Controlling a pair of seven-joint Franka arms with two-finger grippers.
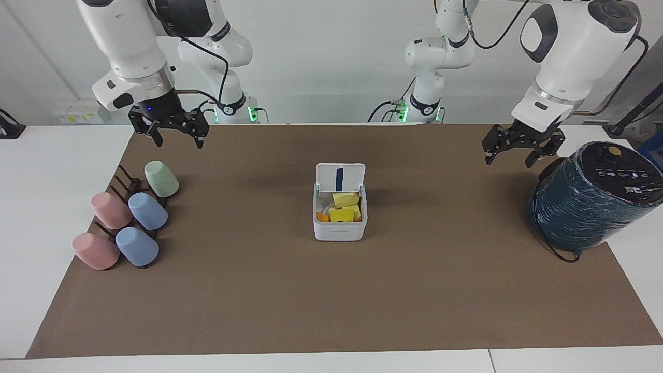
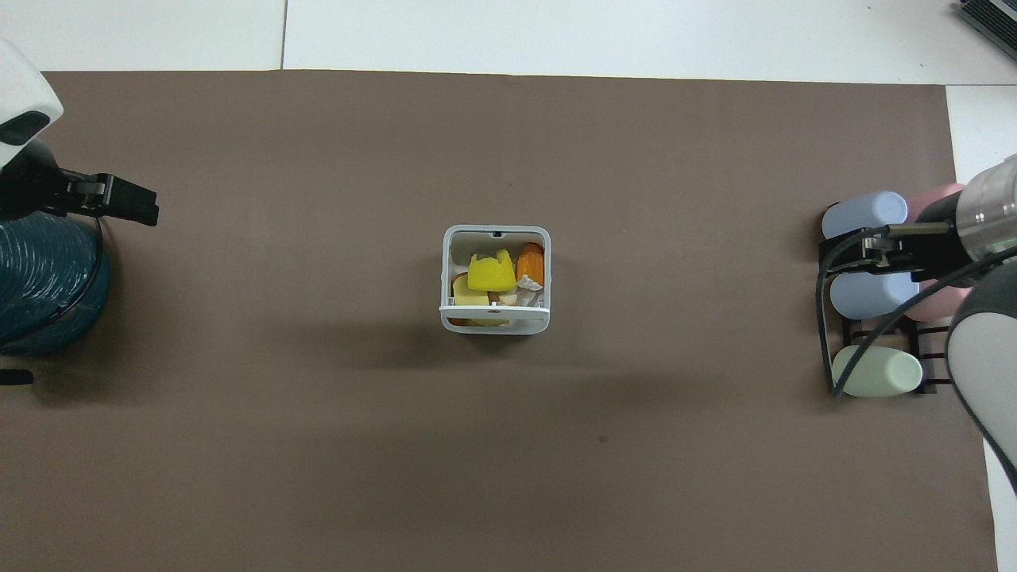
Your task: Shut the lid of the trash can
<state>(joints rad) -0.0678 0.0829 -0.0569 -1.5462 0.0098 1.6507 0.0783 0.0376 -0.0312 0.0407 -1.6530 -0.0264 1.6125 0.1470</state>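
The small white trash can (image 1: 340, 231) stands in the middle of the brown mat, with yellow and orange scraps inside. Its lid (image 1: 352, 178) stands upright on the hinge at the side nearer to the robots, with the blue stripe of its underside showing. From overhead the can's rim (image 2: 447, 262) shows and the lid (image 2: 494, 308) is seen edge on. My left gripper (image 1: 508, 155) is open and empty, up in the air beside the teal cylinder. My right gripper (image 1: 178, 140) is open and empty, over the mat's edge by the cup rack. Both are well away from the can.
A large dark teal wrapped cylinder (image 1: 590, 199) with a black top lies tilted at the left arm's end. A dark rack (image 1: 124, 186) with several pink, blue and green cups (image 1: 147, 211) sits at the right arm's end.
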